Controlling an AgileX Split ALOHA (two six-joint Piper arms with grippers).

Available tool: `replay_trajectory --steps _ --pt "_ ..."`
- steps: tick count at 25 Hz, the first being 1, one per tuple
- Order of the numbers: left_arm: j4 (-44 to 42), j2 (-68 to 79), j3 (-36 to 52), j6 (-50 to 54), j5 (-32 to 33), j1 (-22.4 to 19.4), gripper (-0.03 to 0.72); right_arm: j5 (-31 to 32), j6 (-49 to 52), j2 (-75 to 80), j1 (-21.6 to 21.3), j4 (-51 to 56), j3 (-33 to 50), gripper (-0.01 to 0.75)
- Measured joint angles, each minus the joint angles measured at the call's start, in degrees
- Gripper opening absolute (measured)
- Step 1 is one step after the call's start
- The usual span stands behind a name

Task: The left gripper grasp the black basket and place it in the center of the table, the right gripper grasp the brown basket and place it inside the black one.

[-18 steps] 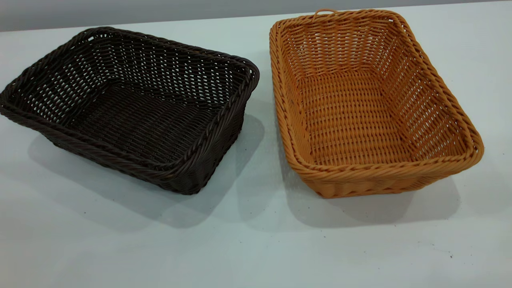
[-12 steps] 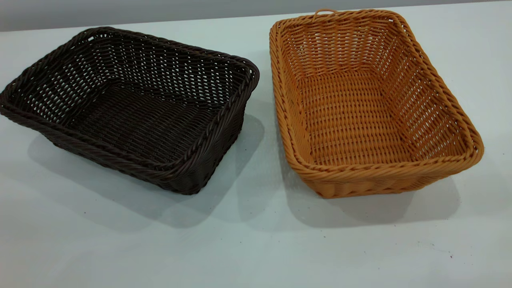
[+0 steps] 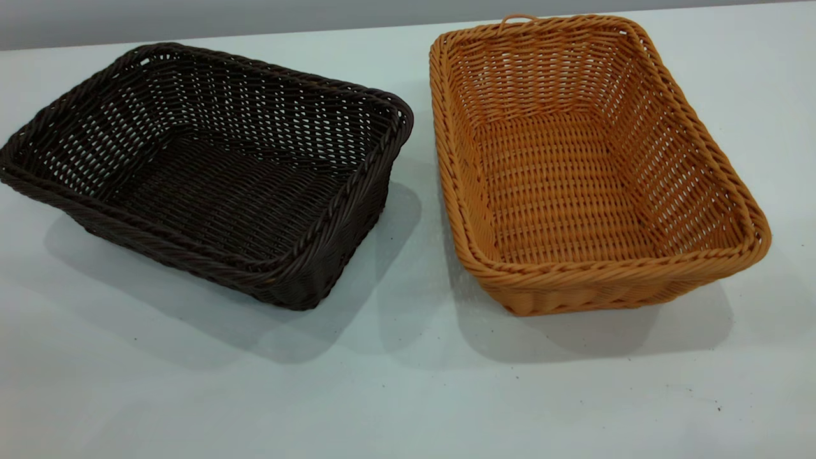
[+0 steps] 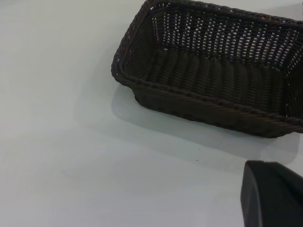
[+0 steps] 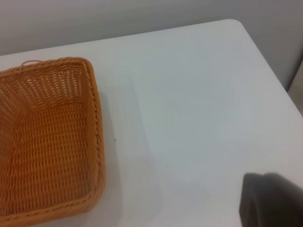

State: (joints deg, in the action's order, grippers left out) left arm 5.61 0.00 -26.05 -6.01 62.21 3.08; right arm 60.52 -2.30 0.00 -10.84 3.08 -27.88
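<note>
White bench [image 3: 408, 395] carrying two empty baskets side by side, apart. Black basket [image 3: 210, 172] toward the left edge; brown basket [image 3: 586, 166] toward the right, reaching the far edge. Left tool [image 4: 272, 196] and right tool [image 5: 272, 201] each near its basket, untouching; finger state cannot be told.
</note>
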Motion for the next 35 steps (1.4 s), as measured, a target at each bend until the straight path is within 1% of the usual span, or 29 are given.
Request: replay_trajectory --steps 18,22,28,32,35 --pt "0.0 0.0 0.0 0.0 0.0 0.0 -0.001 0.0 0.0 0.0 0.0 0.0 0.0 0.000" --pt "0.1 0.0 0.0 0.0 -1.0 0.0 -0.001 0.0 0.0 0.0 0.0 1.0 0.0 0.000" --pt "3.0 0.0 0.0 0.0 -0.4 0.0 -0.001 0.0 0.2 0.0 0.0 1.4 0.0 0.000" --pt "5.0 0.0 0.0 0.1 0.1 0.0 -0.001 -0.5 0.6 0.0 0.0 5.7 0.0 0.000" --pt "5.1 0.0 -0.3 0.1 0.0 0.0 -0.001 -0.9 0.7 0.0 0.0 6.5 0.0 0.000"
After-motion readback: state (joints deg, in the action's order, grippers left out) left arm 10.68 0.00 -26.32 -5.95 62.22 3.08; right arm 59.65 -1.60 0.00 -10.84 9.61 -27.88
